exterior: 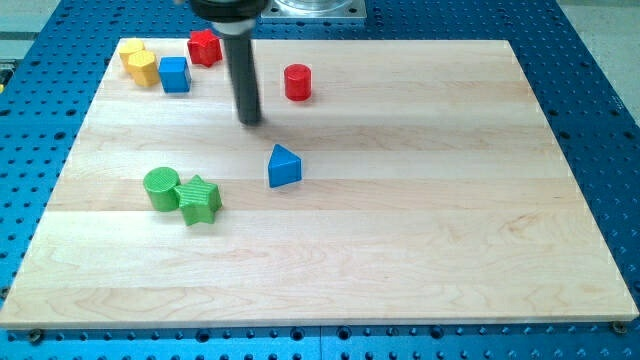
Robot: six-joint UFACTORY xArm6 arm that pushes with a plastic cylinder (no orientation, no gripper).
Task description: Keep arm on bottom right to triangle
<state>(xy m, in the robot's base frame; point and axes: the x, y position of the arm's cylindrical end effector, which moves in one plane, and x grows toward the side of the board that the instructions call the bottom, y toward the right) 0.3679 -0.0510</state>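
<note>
This was a robotics lab bench: a pale wooden surface point(400, 250) lay on a blue perforated metal base point(600, 120) dotted with regular mounting holes, and a grey machine mount point(315, 8) stood at the view's top.

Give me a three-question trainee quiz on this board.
1. True or false: my tip touches the blue triangle.
2. Which block touches the green cylinder? A) green star B) blue cube C) red cylinder
3. Fill in: the yellow block lies near the board's top ____ corner in the view.

Key: 1 false, the tip stands apart, toward the view's top left of the triangle. 2 A. 3 left.
</note>
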